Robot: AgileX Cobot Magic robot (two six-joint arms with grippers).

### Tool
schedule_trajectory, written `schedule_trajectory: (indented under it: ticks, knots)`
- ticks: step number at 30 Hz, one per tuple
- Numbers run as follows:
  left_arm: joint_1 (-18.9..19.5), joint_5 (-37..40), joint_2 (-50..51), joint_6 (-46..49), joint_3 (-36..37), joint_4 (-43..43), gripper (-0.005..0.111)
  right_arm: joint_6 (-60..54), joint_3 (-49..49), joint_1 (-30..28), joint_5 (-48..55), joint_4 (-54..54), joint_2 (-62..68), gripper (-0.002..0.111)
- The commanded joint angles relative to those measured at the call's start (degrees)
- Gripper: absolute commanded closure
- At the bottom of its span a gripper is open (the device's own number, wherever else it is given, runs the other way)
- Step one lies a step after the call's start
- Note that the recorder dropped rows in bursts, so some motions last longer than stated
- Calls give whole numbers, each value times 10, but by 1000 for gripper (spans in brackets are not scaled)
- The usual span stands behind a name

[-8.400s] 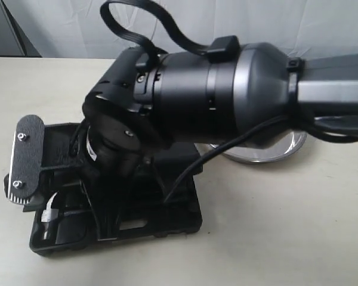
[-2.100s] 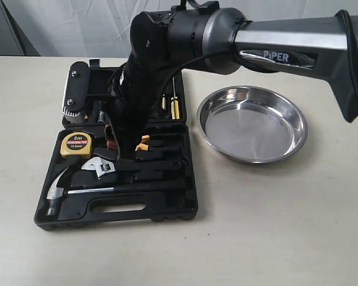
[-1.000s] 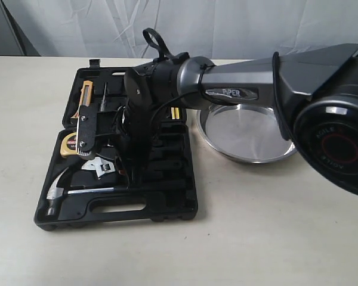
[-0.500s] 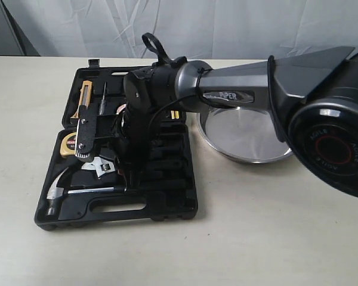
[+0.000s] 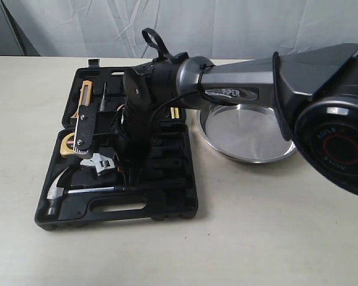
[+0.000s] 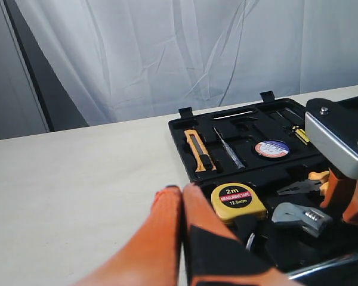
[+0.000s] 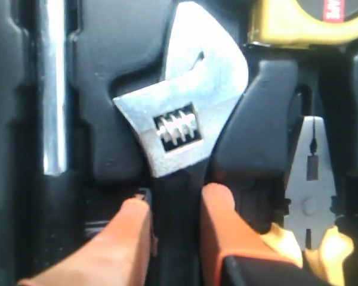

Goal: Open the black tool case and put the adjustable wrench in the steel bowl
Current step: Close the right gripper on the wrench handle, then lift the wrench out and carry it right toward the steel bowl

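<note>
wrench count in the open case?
1. The adjustable wrench sits in the tool case between tape measure and hammer, right gripper closed on its handle. The arm covers part of the case, so another may be hidden.

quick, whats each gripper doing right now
left gripper: closed, holding nothing
right gripper: closed on the black handle of the adjustable wrench

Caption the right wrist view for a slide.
Right end effector pinching the adjustable wrench by its black handle, inside the open tool case.
</note>
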State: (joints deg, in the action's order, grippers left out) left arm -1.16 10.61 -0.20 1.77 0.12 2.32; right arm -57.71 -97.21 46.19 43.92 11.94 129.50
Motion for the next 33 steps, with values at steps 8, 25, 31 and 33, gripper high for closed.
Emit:
schedule_trajectory:
  ticks: [8, 25, 31, 33]
  knots:
    - [-1, -3, 2, -1, -1, 1, 106, -2, -2, -2, -12, 8, -54, 108]
    - [-1, -3, 2, -1, -1, 1, 106, 98, -2, -155, 2, -11, -125, 108]
    - [-1, -3, 2, -1, -1, 1, 106, 114, -1, -256, 30, -15, -125, 108]
    - [-1, -3, 2, -1, -1, 1, 106, 117, -1, -279, 42, -15, -125, 108]
